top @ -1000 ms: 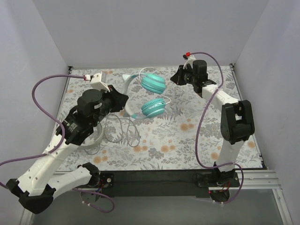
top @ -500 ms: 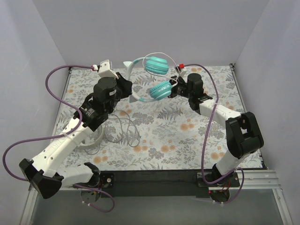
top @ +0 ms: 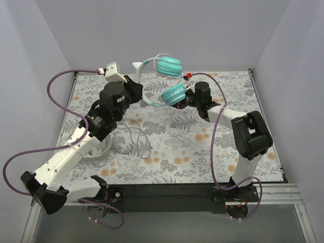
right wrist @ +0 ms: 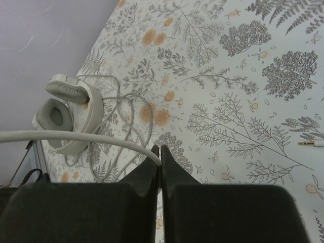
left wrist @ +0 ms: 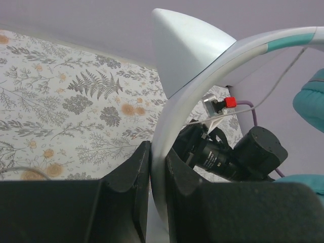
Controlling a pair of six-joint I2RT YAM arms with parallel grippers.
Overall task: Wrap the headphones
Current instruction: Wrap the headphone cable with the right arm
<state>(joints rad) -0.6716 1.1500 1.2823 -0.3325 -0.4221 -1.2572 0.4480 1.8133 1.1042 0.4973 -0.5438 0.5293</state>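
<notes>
Headphones (top: 168,66), the teal pair, hang lifted in the upper middle of the overhead view, above the bench (top: 172,152). My left tool (left wrist: 158,154) is pinched tight on the pale headband (left wrist: 174,111). My right tool (right wrist: 160,152) is closed on the thin white cord (right wrist: 76,134). To wrap well, I'd hold the band steady and lead the cord round it under light tension, turns side by side. The grey pair (right wrist: 68,109) lies at the left of the right wrist view, cable loose.

Robot test cell in a lab, plain pale grey panel walls (top: 152,30) boxing in a floral-print table cover (top: 202,152), white-and-black robot arms (top: 76,147) bolted to a black base plate (top: 167,195), thick purple cables (top: 216,147)
</notes>
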